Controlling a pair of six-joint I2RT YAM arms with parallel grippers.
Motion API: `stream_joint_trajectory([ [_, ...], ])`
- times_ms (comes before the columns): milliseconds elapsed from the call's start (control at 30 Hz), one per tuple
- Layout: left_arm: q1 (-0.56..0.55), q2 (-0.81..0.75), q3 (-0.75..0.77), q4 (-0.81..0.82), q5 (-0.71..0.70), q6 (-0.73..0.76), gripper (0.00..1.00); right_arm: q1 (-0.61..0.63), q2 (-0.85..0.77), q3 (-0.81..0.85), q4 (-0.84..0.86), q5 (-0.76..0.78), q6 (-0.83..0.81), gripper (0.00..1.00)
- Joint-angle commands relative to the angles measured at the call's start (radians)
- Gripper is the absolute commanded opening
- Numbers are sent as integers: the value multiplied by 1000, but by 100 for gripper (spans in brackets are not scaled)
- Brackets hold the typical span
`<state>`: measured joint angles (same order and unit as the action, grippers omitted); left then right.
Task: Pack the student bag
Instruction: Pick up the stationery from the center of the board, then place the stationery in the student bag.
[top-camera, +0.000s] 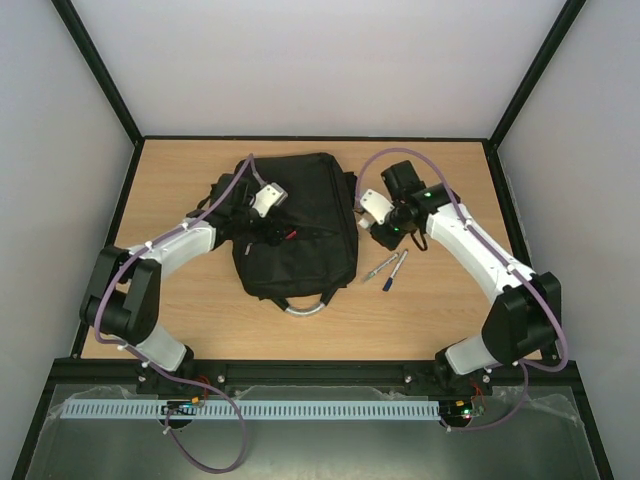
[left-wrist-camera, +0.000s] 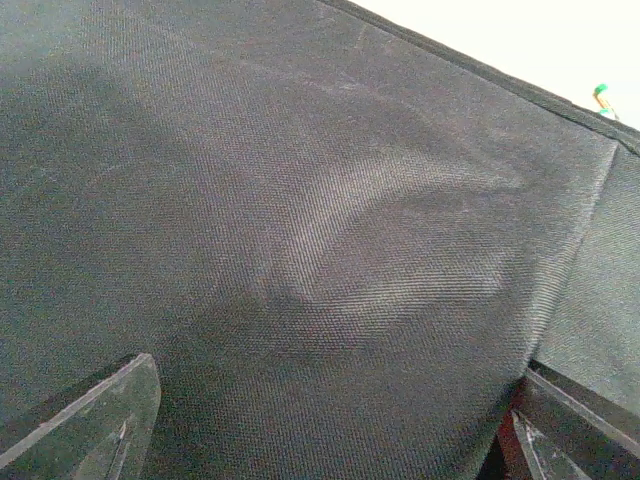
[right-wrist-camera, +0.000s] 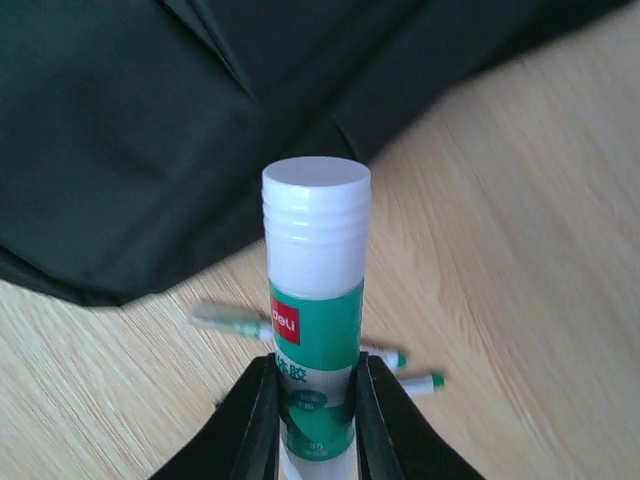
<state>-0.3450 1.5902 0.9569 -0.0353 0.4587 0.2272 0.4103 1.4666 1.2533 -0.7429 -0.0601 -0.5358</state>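
Note:
The student bag (top-camera: 305, 215) is a large black backpack lying flat mid-table, its grey looped handle (top-camera: 306, 308) towards the arms. My left gripper (top-camera: 272, 232) rests low on the bag's front; in the left wrist view its fingers (left-wrist-camera: 100, 420) stand wide apart over black fabric (left-wrist-camera: 330, 250), open, with nothing gripped between them. My right gripper (right-wrist-camera: 315, 420) is shut on a white glue stick with a green label (right-wrist-camera: 315, 290), held upright above the table, just right of the bag (right-wrist-camera: 150, 130). In the top view this gripper (top-camera: 385, 236) hovers beside the bag's right edge.
Two pens (top-camera: 390, 268) lie on the wooden table (top-camera: 440, 310) right of the bag, below my right gripper; they show blurred behind the glue stick (right-wrist-camera: 235, 322). A black frame edges the table (top-camera: 300, 138), with white walls beyond it.

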Motion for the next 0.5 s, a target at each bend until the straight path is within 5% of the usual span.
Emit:
stream_joint_trajectory([
  [0, 16, -47, 2, -46, 55, 31, 93, 81, 57, 79, -25, -58, -30, 12],
  [233, 98, -32, 104, -325, 208, 93, 93, 224, 150, 143, 57, -55, -88, 12],
  [467, 222, -185, 16, -365, 292, 48, 93, 343, 257, 208, 120, -21, -107, 12],
])
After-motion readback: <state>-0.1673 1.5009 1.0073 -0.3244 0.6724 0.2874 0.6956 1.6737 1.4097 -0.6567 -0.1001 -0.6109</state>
